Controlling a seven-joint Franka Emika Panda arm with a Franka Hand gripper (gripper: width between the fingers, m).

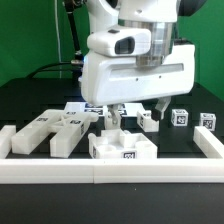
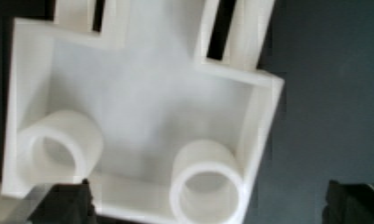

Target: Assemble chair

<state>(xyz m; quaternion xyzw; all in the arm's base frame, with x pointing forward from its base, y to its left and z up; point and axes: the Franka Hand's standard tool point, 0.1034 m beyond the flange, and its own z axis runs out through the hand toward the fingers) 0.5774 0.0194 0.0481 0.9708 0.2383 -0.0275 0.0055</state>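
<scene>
I hold end effector (image 1: pixel 136 110) spread wide above chair slab (image 2: pixel 157 100) — if I drop off-centre, fingertip clips edge, shoves slab askew.

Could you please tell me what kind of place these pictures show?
Probably a robotics lab test bench: a black table fenced by a white border rail, tagged white chair pieces, and a robot arm's open claw above them.

A robot arm (image 1: pixel 135 60) hides some chair pieces (image 1: pixel 148 121).
It is cropped at the top; tags (image 1: pixel 181 117) too small to read; wrist view's white piece (image 2: pixel 148 110) blurred, edges cropped.
</scene>
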